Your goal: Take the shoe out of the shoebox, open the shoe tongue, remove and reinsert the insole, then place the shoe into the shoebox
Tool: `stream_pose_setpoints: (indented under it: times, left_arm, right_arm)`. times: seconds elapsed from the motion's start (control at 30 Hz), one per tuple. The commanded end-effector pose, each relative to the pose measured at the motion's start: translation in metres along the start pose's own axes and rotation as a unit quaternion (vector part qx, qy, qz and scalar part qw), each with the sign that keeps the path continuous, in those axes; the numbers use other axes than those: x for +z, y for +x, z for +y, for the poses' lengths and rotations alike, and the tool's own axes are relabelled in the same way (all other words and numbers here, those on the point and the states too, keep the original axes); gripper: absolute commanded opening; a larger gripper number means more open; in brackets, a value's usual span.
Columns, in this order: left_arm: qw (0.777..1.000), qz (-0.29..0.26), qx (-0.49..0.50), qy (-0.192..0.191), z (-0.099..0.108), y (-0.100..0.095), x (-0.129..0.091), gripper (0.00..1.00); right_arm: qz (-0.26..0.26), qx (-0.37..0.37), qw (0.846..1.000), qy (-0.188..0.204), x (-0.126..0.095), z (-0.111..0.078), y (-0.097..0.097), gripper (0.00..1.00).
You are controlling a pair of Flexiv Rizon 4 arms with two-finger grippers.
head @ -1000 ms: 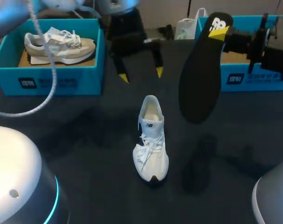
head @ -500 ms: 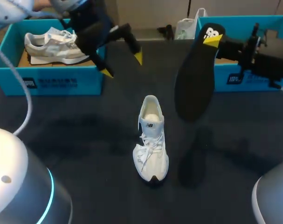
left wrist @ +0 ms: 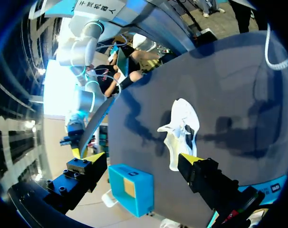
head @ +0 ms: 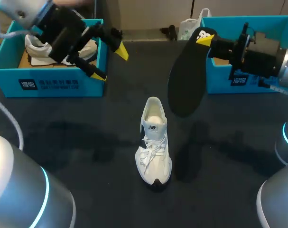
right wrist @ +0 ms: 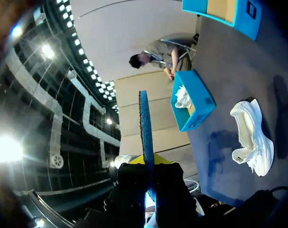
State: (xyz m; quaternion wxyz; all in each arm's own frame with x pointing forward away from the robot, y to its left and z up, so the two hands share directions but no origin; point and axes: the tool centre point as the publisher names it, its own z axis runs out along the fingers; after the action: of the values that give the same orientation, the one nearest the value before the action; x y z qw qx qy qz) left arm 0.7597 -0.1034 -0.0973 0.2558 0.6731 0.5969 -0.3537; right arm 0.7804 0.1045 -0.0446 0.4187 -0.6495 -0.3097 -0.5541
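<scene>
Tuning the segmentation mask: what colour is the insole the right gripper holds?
Black insole, with a white mark by the right gripper; head view shows it best.

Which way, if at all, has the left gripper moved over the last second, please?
Yes. The left gripper has swung leftward in the head view, from behind the white shoe to beside the left shoebox.

Our right end effector [right wrist: 147,164] clamps the dark insole [right wrist: 144,123] between its yellow tips, and we see the insole edge-on, jutting straight ahead. On the dark counter [right wrist: 238,71] lies the white shoe [right wrist: 253,137], near a blue shoebox [right wrist: 193,102] holding another shoe.
</scene>
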Motion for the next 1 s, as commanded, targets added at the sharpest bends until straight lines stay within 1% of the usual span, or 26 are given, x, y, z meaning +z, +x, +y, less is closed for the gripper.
stream_pose_setpoints:
  times: [0.03, 0.23, 0.27, 0.3, 0.33, 0.37, 0.43, 0.5, 0.57, 0.67, 0.7, 0.9, 1.0]
  left_arm:
    - [0.993, -0.112, 0.006, -0.024, -0.014, 0.008, -0.004, 1.0]
    - [0.988, -0.142, 0.03, -0.051, -0.021, 0.005, -0.004, 1.0]
    - [0.987, -0.151, 0.035, -0.054, -0.022, 0.004, -0.004, 1.0]
    - [0.985, -0.158, 0.04, -0.059, -0.024, 0.004, -0.004, 1.0]
    - [0.983, -0.167, 0.042, -0.062, -0.026, 0.003, -0.004, 1.0]
    - [0.981, -0.175, 0.046, -0.066, -0.027, 0.001, -0.004, 1.0]
    - [0.978, -0.193, 0.052, -0.058, -0.029, 0.0, -0.006, 1.0]
    - [0.975, -0.209, 0.052, -0.059, -0.03, -0.001, -0.009, 1.0]
    - [0.973, -0.219, 0.046, -0.054, -0.031, -0.001, -0.011, 1.0]
    - [0.969, -0.239, 0.002, -0.062, -0.031, 0.0, -0.015, 1.0]
    - [0.969, -0.239, 0.0, -0.069, -0.031, 0.001, -0.016, 1.0]
    - [0.969, -0.239, 0.0, -0.069, -0.031, 0.001, -0.016, 1.0]
    - [0.969, -0.239, 0.0, -0.069, -0.031, 0.001, -0.016, 1.0]
  right_arm:
    - [-0.003, 0.001, 1.0, -0.002, 0.018, 0.002, 0.002, 0.0]
    - [-0.003, 0.001, 1.0, -0.002, 0.018, 0.002, 0.002, 0.0]
    - [0.004, 0.018, 1.0, -0.004, 0.018, -0.003, 0.0, 0.0]
    - [0.0, 0.032, 1.0, 0.002, 0.021, -0.007, 0.0, 0.0]
    - [-0.01, 0.03, 0.999, 0.014, 0.024, -0.01, -0.001, 0.0]
    - [-0.002, 0.033, 0.999, 0.021, 0.028, -0.012, 0.0, 0.0]
    - [-0.005, 0.036, 0.999, 0.031, 0.035, -0.013, 0.0, 0.0]
    - [-0.004, 0.039, 0.998, 0.044, 0.043, -0.014, 0.001, 0.0]
    - [-0.011, 0.041, 0.998, 0.049, 0.05, -0.012, -0.001, 0.0]
    - [-0.014, 0.047, 0.997, 0.062, 0.058, -0.01, -0.003, 0.0]
    - [-0.013, 0.048, 0.997, 0.065, 0.06, -0.009, -0.004, 0.0]
    - [-0.031, 0.073, 0.993, 0.089, 0.079, 0.0, -0.015, 0.0]
    - [-0.038, 0.084, 0.991, 0.092, 0.086, 0.004, -0.019, 0.0]
